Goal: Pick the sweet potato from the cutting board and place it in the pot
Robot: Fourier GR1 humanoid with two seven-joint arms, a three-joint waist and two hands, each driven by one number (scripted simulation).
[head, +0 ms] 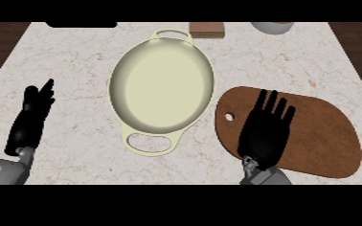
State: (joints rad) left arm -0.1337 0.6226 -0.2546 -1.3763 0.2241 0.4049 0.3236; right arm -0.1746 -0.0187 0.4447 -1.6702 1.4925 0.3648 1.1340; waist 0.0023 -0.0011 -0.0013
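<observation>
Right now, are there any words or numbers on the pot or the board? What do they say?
None: no words, numbers or signs show on the pot, the cutting board or the counter. The right hand covers part of the board, so that patch is hidden.

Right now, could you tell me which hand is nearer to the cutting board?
Right. The right hand lies open over the cutting board; the left hand rests left of the pot, well away from the board.
</observation>
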